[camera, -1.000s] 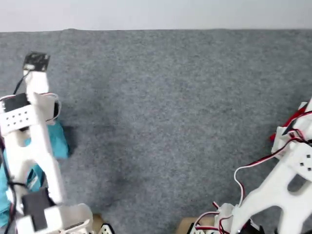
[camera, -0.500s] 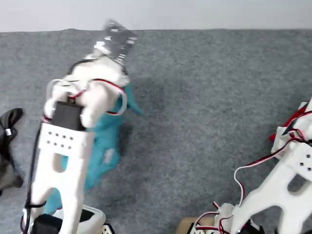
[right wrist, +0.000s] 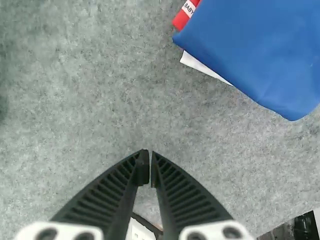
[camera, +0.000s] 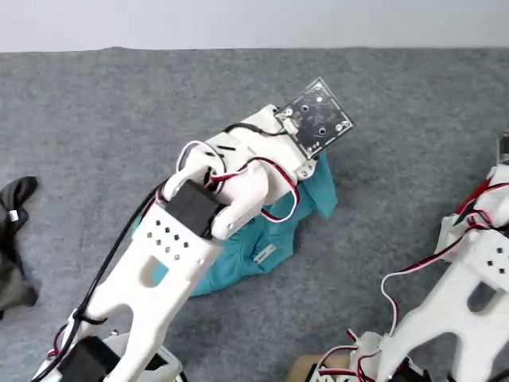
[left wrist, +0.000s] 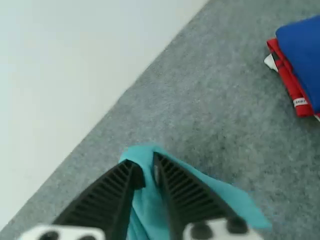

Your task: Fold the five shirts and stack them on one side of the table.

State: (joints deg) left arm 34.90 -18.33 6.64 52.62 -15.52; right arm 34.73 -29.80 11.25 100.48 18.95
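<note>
teal shirt [camera: 238,259]: bunched up around the middle of the surface [camera: 382,119], one end lifted by my left gripper [left wrist: 145,167]
left gripper: fingers clamped on the teal cloth
right gripper [right wrist: 146,160]: fingers together, holding nothing, low over the grey
blue shirt [right wrist: 260,50]: folded, lying on the red shirt [right wrist: 184,17], near my right gripper
black shirt [camera: 12,239]: crumpled at the left edge, well apart

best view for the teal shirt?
High view: the teal shirt spreads over the mat, partly under the left arm. Left wrist view catches the fold pinched in the left gripper jaws. Right wrist view faces the blue shirt instead.
</note>
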